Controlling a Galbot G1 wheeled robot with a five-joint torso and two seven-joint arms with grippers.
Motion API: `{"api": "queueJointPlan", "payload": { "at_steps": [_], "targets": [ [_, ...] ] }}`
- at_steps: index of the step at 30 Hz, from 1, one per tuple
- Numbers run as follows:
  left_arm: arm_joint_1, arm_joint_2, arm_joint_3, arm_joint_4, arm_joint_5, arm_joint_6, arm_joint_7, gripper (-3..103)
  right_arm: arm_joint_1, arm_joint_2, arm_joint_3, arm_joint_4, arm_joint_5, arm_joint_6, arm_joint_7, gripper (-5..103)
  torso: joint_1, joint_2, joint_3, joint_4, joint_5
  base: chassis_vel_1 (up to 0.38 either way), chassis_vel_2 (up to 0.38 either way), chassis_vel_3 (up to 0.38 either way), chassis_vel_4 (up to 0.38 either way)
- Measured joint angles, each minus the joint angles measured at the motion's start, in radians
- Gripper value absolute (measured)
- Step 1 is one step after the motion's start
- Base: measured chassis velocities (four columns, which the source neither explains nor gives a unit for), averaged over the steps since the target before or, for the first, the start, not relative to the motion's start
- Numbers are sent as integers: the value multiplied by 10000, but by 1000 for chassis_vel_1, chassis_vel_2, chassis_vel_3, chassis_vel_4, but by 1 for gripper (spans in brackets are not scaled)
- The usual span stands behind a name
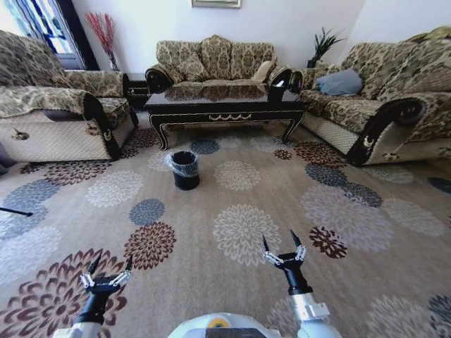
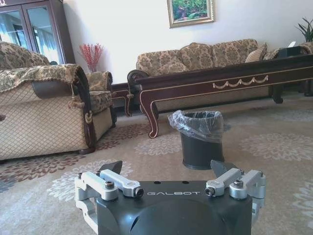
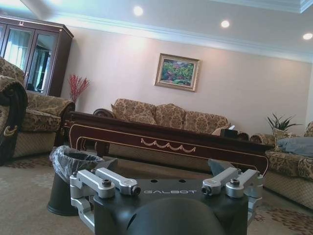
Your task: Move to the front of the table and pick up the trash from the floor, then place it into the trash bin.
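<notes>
The long dark table [image 1: 225,105] with gold scroll trim stands across the carpet in front of the back sofa. The black trash bin [image 1: 185,170] with a grey bag liner sits on the carpet just before the table's left end. No trash can be made out on the patterned floor. Both arms hang low in front of my body, well short of the bin. My left gripper [image 1: 111,262] and right gripper [image 1: 279,239] are open and hold nothing. The left wrist view looks past the left gripper [image 2: 166,169] at the bin [image 2: 198,142] and table [image 2: 225,81]. The right gripper [image 3: 161,166] faces the bin [image 3: 66,178] and table [image 3: 166,142].
Patterned sofas ring the carpet: one on the left [image 1: 56,105], one behind the table [image 1: 215,60], one on the right [image 1: 394,98]. A small dark side table [image 1: 136,88] stands in the back left corner. Wide open carpet [image 1: 239,225] lies between me and the bin.
</notes>
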Motion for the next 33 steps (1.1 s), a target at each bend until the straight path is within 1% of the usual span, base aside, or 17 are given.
{"api": "queueJointPlan", "payload": {
  "at_steps": [33],
  "targets": [
    [0, 0, 0, 0, 0, 0, 0, 100, 0, 0, 0, 0, 0, 0, 0, 100, 0, 0, -1, 0, 0, 98, -97, -98, 104]
  ]
}}
